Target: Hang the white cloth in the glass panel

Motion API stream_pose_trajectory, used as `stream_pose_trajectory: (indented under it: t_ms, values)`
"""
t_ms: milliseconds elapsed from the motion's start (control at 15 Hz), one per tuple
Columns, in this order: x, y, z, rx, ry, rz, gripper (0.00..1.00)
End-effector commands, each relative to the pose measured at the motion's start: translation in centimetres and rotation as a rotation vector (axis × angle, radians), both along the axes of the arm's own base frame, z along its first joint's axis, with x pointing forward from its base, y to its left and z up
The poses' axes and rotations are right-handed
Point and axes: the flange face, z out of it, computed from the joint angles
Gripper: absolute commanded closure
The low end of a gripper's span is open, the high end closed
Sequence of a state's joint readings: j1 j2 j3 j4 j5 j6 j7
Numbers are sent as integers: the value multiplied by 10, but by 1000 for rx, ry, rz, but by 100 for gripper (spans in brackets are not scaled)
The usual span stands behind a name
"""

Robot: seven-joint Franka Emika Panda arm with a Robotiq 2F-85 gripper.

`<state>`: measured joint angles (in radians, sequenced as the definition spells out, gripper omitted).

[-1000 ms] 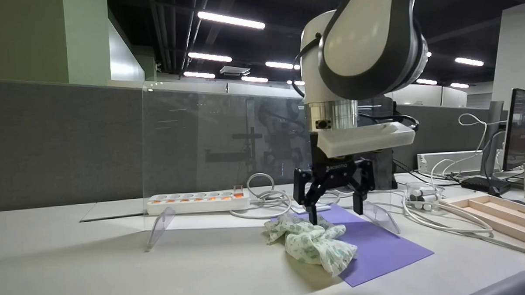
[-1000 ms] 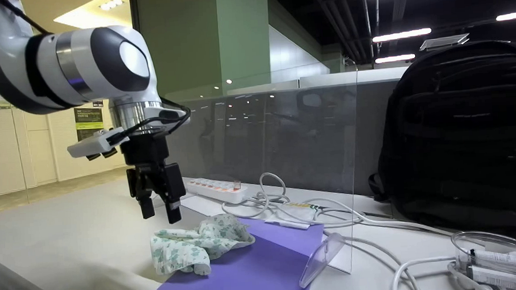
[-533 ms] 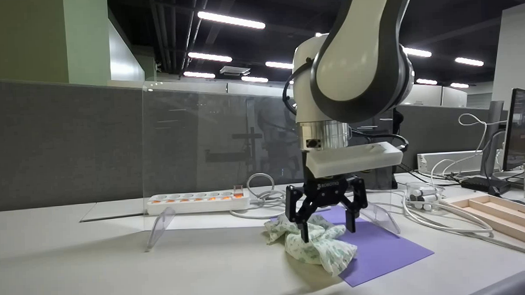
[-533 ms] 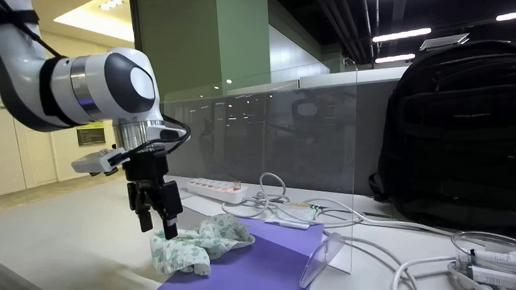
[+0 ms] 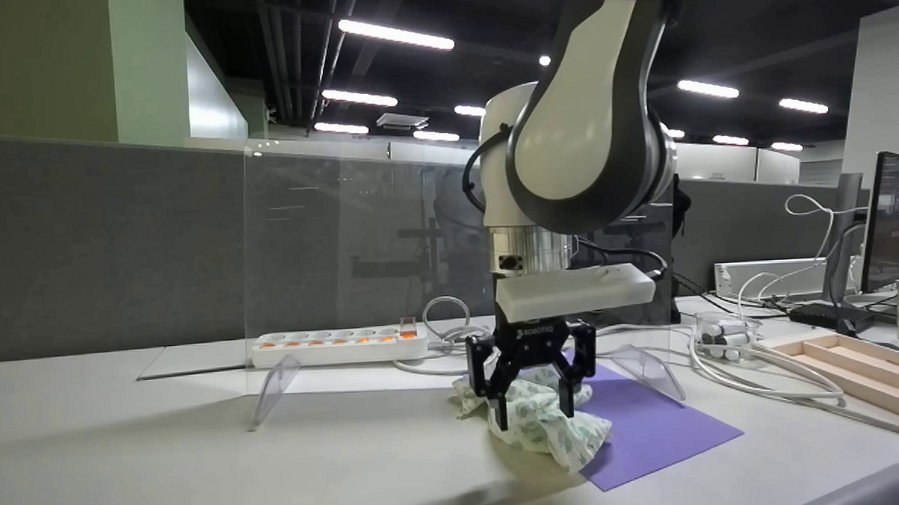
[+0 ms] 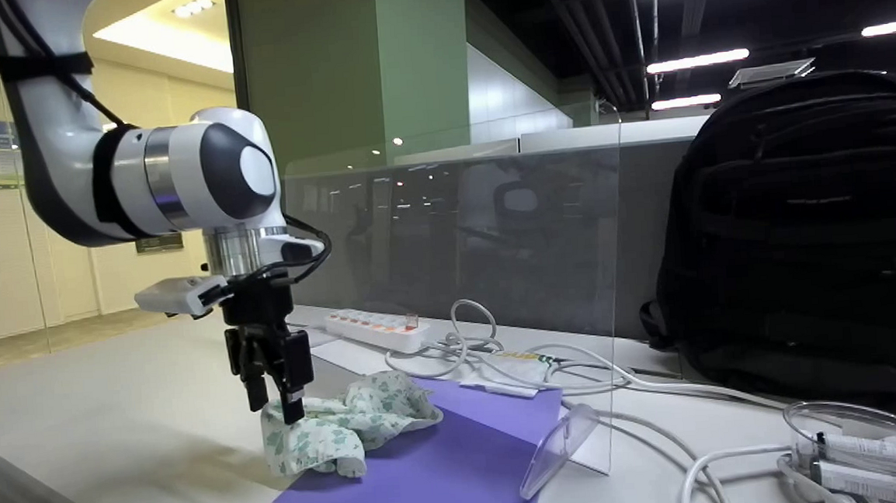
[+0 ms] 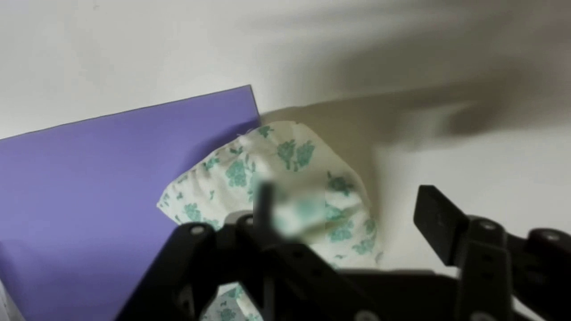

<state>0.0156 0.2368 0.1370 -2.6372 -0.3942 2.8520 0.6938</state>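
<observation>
The white cloth with green leaf print (image 5: pixel 576 442) lies crumpled on the table, partly on a purple sheet. It also shows in an exterior view (image 6: pixel 320 446) and in the wrist view (image 7: pixel 285 147). My gripper (image 5: pixel 535 421) points down just over the cloth, fingers apart, nothing held; it also shows in an exterior view (image 6: pixel 275 412). In the wrist view the gripper (image 7: pixel 345 191) has its left finger over the cloth and its right finger over bare table beside it. Whether the fingertips touch the cloth I cannot tell. The clear glass panel (image 5: pixel 329 242) stands upright behind the cloth.
The purple sheet (image 5: pixel 650 425) lies under the cloth. The panel's clear feet (image 5: pixel 275 389) stick out forward. Behind the panel are a white power strip (image 5: pixel 341 350) and cables (image 6: pixel 469 336). A black backpack (image 6: pixel 805 245) and a wooden tray (image 5: pixel 857 373) stand at the sides.
My gripper has come down to the cloth and shifted left in an exterior view. The gap between its fingers looks a little narrower. The cloth has not moved.
</observation>
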Motion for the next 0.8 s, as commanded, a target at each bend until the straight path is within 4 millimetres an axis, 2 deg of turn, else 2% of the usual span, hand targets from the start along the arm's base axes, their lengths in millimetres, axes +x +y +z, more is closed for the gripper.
stream_pose_trajectory:
  t_ms: [0,467,733]
  values:
    - [8,3,-2,8,-16,-34,49]
    - [10,2,4,19,-37,-43,97]
    - [14,4,14,32,-57,-54,100]
